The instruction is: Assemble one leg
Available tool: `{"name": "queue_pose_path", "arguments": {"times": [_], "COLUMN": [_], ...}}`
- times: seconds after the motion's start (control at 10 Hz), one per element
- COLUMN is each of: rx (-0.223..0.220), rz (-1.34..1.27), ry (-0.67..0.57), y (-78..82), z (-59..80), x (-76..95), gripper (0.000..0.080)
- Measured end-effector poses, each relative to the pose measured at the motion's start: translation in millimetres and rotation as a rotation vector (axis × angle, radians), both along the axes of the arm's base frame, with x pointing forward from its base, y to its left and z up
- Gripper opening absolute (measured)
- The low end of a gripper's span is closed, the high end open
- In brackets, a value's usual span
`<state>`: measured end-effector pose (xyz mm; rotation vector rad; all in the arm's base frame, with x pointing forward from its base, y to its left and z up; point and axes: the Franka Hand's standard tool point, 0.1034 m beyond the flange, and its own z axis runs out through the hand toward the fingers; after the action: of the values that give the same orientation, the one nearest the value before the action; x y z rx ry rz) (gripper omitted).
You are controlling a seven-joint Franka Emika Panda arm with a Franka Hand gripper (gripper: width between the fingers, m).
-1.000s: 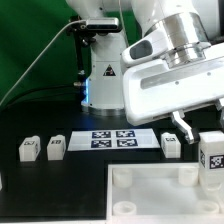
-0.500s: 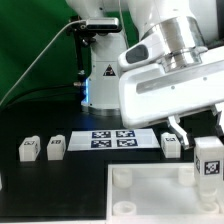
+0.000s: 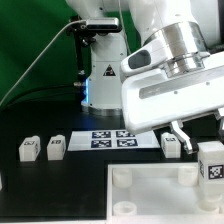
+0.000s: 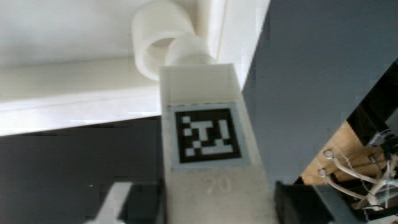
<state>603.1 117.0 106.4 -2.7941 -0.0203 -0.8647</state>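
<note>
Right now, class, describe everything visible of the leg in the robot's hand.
The leg is a small white plastic-looking block, taller than wide, with a black-and-white square tag on its face. It stands upright in the hand, over the white panel, at its corner on the exterior view's right, its end at a round socket. Contact there is unclear.

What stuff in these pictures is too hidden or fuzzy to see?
Exterior view: the panel is cut off by the bottom edge.
Exterior view: tags on the three table legs are too small to read.
Wrist view: whether the held leg touches the socket; the leg itself hides it.
</note>
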Motion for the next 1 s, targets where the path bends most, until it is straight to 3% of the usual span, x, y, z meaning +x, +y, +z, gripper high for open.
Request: {"name": "queue_pose_path", "arguments": {"times": [1.0], "rx": [0.002], "rz": [-0.001], "ry": [0.015], "y": [2.1], "z": [1.3], "x": [-6.3], "gripper": [0.0294]}}
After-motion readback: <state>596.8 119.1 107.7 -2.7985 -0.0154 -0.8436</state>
